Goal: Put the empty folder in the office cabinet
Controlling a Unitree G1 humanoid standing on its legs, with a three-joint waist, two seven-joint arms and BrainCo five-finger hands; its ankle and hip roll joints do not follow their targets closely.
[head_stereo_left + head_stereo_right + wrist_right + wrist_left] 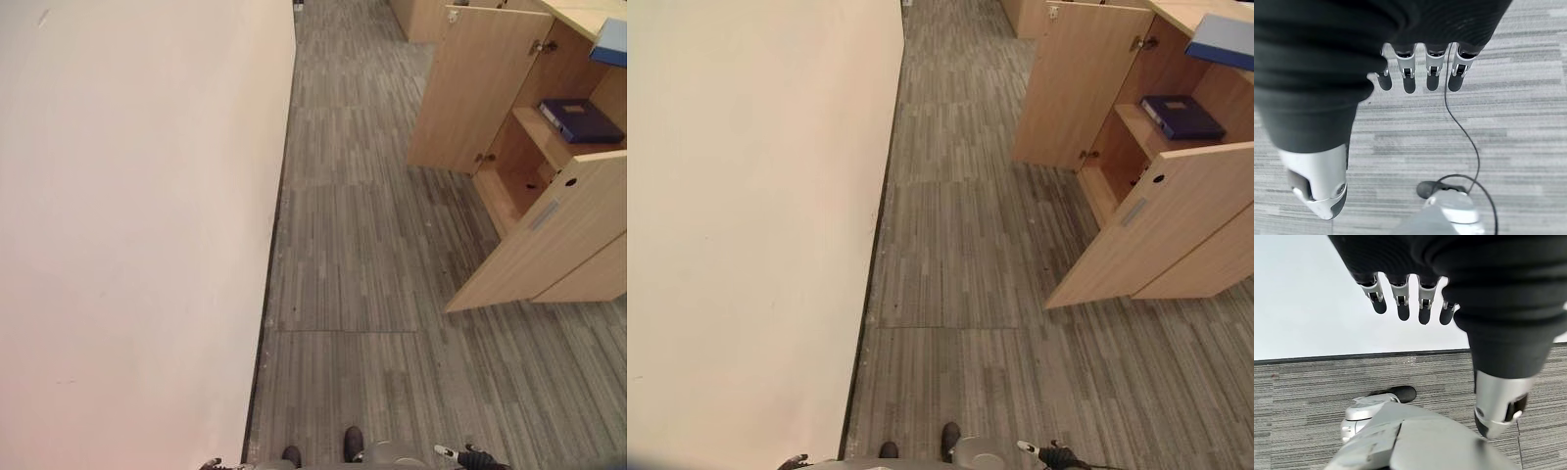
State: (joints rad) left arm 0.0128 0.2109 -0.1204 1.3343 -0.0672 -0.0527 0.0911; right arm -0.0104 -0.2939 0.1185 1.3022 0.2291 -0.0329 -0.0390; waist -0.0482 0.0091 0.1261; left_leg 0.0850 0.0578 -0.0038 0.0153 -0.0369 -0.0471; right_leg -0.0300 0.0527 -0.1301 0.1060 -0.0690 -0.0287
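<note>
Fingers (1403,301) of the left hand (1488,308) are seen hanging straight and relaxed, with nothing held, and those of the right hand (1327,88) are likewise loose and empty above the grey carpet floor (362,255). Ahead and to the right, the office cabinet (549,225) is seen with both doors swung open. A dark blue folder (580,119) is lying flat on its inner shelf (549,142), and a lighter blue folder (1223,41) rests on the cabinet top (1185,12). A white wall (137,215) runs along the left. If the dark folder is the empty one, the placing is judged done, with at most the doors left to be closed; which folder is meant cannot be told.
</note>
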